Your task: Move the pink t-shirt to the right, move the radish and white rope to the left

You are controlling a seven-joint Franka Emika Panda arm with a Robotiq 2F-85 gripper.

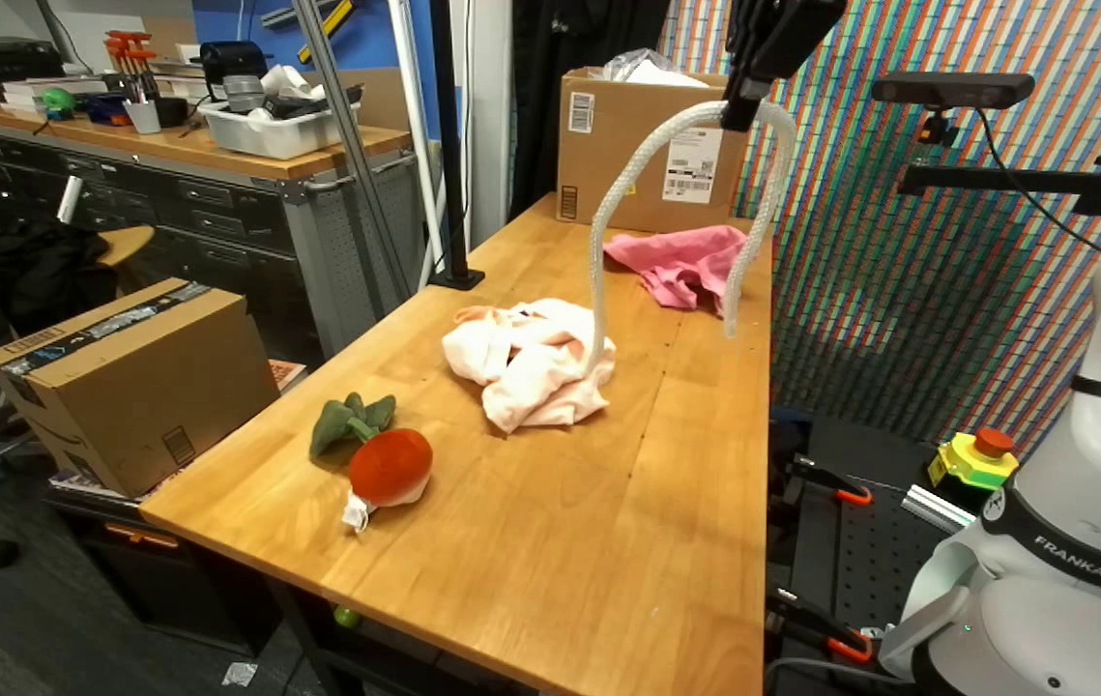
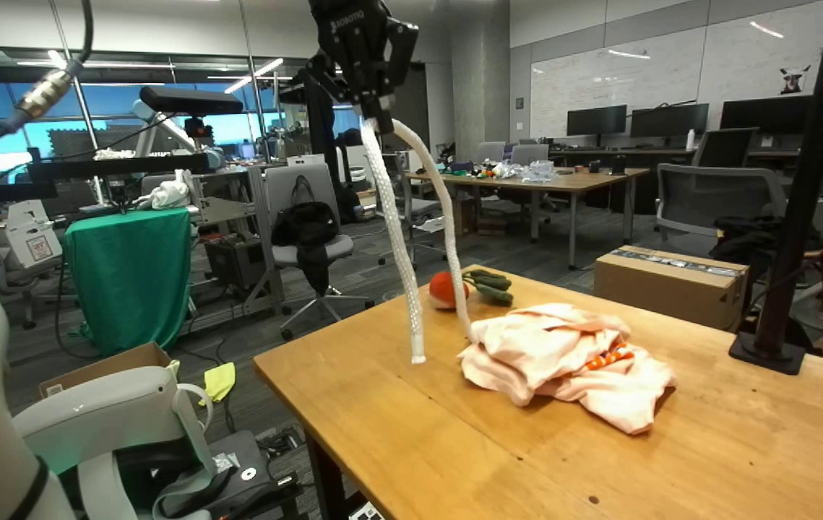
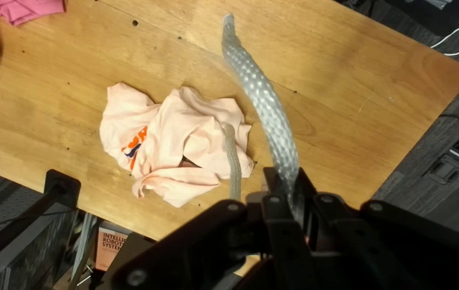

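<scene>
The white rope (image 2: 397, 231) is clenched in the gripper (image 2: 376, 115), its placing judged outstanding.
It is hung by its bend beside the pale cloth bundle (image 1: 536, 367), one end at the bundle's edge, contact unclear. The pink t-shirt (image 1: 674, 259) is seen on one side of the bundle, the radish (image 1: 391, 467) opposite; both are judged sorted, the rope yet to be laid on the radish's side.
</scene>
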